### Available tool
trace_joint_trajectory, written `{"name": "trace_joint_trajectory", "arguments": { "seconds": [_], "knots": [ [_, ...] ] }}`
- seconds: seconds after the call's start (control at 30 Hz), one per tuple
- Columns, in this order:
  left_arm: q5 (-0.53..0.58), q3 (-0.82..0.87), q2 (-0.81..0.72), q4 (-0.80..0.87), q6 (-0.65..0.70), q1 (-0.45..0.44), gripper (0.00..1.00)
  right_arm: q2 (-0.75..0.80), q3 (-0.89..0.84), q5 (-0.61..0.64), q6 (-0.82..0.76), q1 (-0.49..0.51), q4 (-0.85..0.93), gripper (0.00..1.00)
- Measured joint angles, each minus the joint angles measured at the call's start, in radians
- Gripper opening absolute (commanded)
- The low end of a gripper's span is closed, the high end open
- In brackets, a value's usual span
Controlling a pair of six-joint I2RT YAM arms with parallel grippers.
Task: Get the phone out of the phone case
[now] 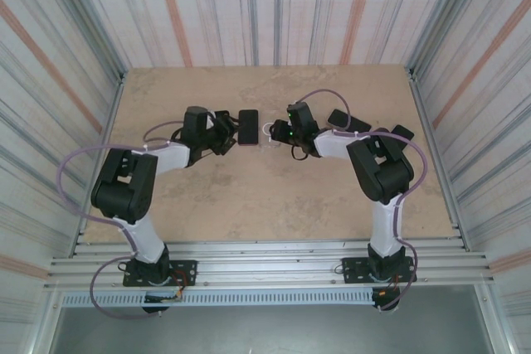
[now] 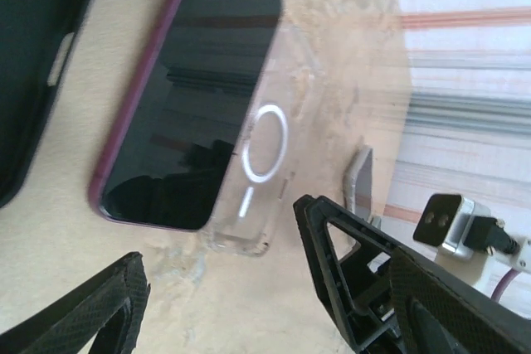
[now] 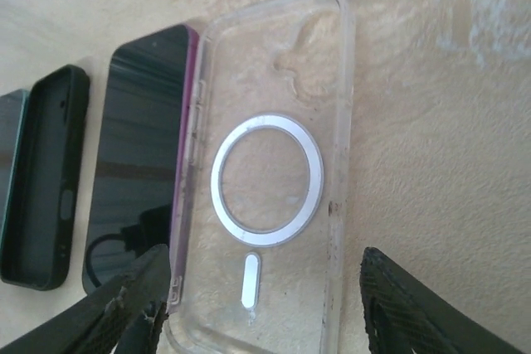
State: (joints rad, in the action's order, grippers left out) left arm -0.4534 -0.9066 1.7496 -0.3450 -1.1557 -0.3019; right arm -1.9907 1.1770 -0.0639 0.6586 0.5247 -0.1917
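Note:
The phone (image 2: 191, 97), dark-screened with a magenta rim, lies face up on the table, out of the clear case. The clear case (image 3: 265, 180), with a white ring and bar on its back, lies flat and hollow beside it, its side wall touching the phone's (image 3: 141, 172) long edge. In the top view the phone (image 1: 248, 127) sits between both grippers. My left gripper (image 2: 216, 263) is open just short of the case's corner (image 2: 249, 230), holding nothing. My right gripper (image 3: 265, 308) is open, its fingers straddling the case's near end without gripping it.
A black case (image 3: 46, 180) lies hollow side up on the phone's other side, with a teal item (image 3: 8, 163) beyond it. Two more dark phones or cases (image 1: 348, 120) rest near the right wall (image 1: 465, 80). Striped walls enclose the table (image 1: 265, 196).

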Motion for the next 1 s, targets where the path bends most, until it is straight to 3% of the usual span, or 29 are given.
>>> {"name": "trace_joint_trajectory", "arguments": {
  "seconds": [0.07,0.2,0.4,0.7,1.0],
  "knots": [
    [0.000,-0.012,-0.036,0.030,0.031,0.000,0.87,0.031,0.007,0.007,-0.047,-0.003,0.041,0.77],
    [-0.003,-0.049,-0.109,0.097,0.109,0.000,0.92,0.105,0.024,0.007,-0.157,-0.031,0.136,0.80],
    [-0.030,-0.066,-0.178,0.140,0.184,-0.011,0.97,0.200,0.067,-0.021,-0.400,-0.147,0.320,0.87],
    [-0.053,-0.066,-0.179,0.107,0.156,-0.114,0.97,0.206,0.133,-0.092,-0.755,-0.345,0.537,0.90],
    [-0.053,-0.067,-0.174,0.104,0.139,-0.150,0.97,0.139,0.167,-0.224,-0.973,-0.523,0.562,0.91]
  ]
}}
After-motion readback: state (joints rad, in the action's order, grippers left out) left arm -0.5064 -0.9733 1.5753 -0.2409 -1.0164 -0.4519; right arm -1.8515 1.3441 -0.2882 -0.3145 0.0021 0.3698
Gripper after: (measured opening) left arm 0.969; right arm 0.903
